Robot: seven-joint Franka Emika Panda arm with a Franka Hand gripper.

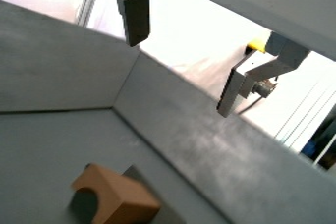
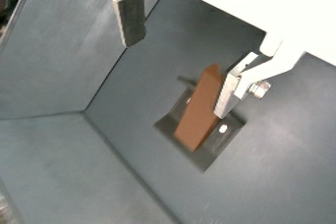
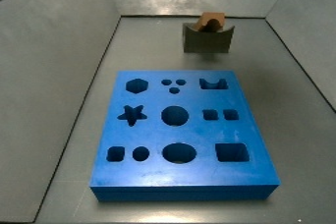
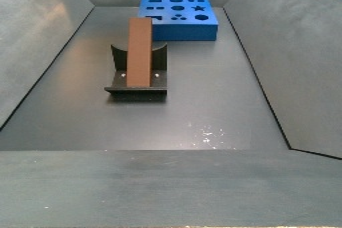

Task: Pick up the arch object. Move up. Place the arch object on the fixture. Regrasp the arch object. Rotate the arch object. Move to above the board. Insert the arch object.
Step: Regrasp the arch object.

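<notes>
gripper (image 2: 184,51) high with jaws apart, arch object (image 4: 139,47) on fixture (image 4: 135,80) unobstructed, board (image 4: 181,18) behind

No readable text, labels or numbers anywhere. The board (image 3: 184,130) carries only cut-out shapes. The gripper (image 2: 184,46) bears no markings.

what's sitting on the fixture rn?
The arch object rests on the fixture, leaning against its upright. The tool hangs open above, touching nothing. The fixture's base plate under the block is only partly covered. The board lies apart.
</notes>
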